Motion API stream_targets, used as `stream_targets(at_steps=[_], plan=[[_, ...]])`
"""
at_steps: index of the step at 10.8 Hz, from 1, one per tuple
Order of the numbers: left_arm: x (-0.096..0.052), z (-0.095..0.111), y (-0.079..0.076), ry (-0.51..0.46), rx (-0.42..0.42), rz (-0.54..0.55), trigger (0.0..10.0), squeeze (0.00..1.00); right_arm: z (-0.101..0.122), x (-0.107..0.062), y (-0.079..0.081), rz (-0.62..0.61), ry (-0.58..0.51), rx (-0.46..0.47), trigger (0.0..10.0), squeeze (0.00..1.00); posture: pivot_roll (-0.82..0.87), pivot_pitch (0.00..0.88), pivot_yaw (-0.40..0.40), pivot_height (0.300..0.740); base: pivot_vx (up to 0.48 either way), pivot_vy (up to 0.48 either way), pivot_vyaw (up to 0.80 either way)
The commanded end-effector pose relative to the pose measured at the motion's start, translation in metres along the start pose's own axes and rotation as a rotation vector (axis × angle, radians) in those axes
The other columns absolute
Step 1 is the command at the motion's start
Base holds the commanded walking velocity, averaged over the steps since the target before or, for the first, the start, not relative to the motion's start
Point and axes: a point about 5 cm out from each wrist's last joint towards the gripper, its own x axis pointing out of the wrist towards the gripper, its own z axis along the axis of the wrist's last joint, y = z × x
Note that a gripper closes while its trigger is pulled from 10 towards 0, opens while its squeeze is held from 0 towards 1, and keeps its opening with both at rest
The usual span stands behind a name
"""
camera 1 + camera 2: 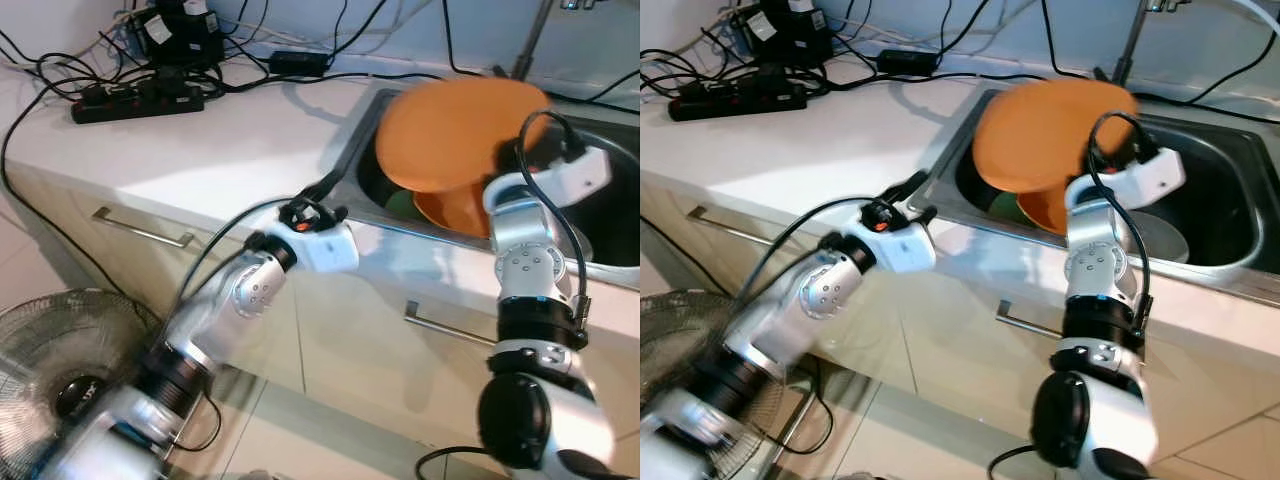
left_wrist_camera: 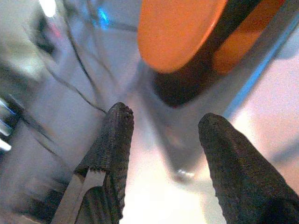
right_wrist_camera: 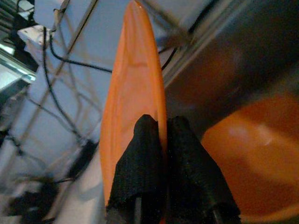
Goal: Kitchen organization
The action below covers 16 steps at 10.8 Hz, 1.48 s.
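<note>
Orange plate [image 3: 133, 93] pinched by right gripper [image 3: 161, 135]; one orange bowl [image 3: 254, 163] below.

Left arm [image 1: 215, 330] — silver-grey metal segments with rounded joint housings; the joint near the wrist shows a ring of small screw holes. Black collar bands sit between segments. White wrist housing [image 1: 325, 245] with a small orange-red spot on top; a black cable runs along the arm into it.

Right arm [image 1: 535, 330] — same silver finish, round black joint low down, black bands, screw holes on the forearm block. A black cable loops over its white wrist housing [image 1: 580, 172].

Fingers [image 2: 117, 140] black, with a finely ribbed, rubbery texture.
</note>
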Motion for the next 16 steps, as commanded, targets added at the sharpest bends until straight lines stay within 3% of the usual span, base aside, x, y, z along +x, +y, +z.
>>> stream_targets(at_steps=[1, 2, 3, 4, 5, 6, 7, 12, 16], plan=[[-0.002, -0.002, -0.001, 0.025, -0.176, -0.026, 10.0, 0.0, 0.011, 0.002, 0.017, 0.053, -0.074, -0.076, 10.0, 0.0, 0.19, 0.036, 0.011, 0.74, 0.0, 0.0, 0.0], [-0.002, 0.001, -0.006, 0.028, -0.375, -0.021, 10.0, 0.0, 0.009, 0.002, 0.017, 0.059, -0.085, -0.139, 10.0, 0.0, 0.19, 0.041, 0.012, 0.74, 0.0, 0.0, 0.0], [0.0, 0.008, -0.014, 0.034, -0.703, 0.001, 10.0, 0.0, 0.002, 0.001, 0.021, 0.1, -0.093, -0.281, 10.0, 0.0, 0.19, 0.046, 0.012, 0.74, 0.0, 0.0, 0.0], [0.0, 0.013, -0.016, 0.02, -0.821, 0.021, 10.0, 0.0, -0.003, 0.001, 0.024, 0.13, -0.086, -0.336, 10.0, 0.0, 0.19, 0.046, 0.012, 0.74, 0.0, 0.0, 0.0], [0.0, 0.017, -0.016, -0.008, -0.888, 0.041, 10.0, 0.0, -0.007, 0.001, 0.025, 0.158, -0.087, -0.422, 10.0, 0.0, 0.19, 0.043, 0.011, 0.74, 0.0, 0.0, 0.0], [-0.001, 0.016, -0.015, -0.025, -0.869, 0.066, 10.0, 0.0, -0.011, -0.002, 0.026, 0.2, -0.108, -0.548, 10.0, 0.0, 0.19, 0.039, 0.009, 0.74, 0.0, 0.0, 0.0], [-0.002, 0.016, -0.011, -0.029, -0.901, 0.109, 10.0, 0.0, -0.017, -0.004, 0.024, 0.22, -0.11, -0.602, 10.0, 0.0, 0.19, 0.031, 0.012, 0.74, 0.0, 0.0, 0.0], [-0.003, 0.005, 0.003, 0.019, -0.901, 0.144, 10.0, 0.0, -0.03, -0.005, 0.012, 0.208, -0.06, -0.657, 10.0, 0.0, 0.19, 0.023, 0.015, 0.74, 0.0, 0.0, -0.14], [-0.004, 0.004, 0.004, 0.025, -0.897, 0.15, 10.0, 0.0, -0.031, -0.005, 0.012, 0.211, -0.057, -0.653, 10.0, 0.0, 0.19, 0.022, 0.01, 0.74, 0.0, 0.0, 0.0]])
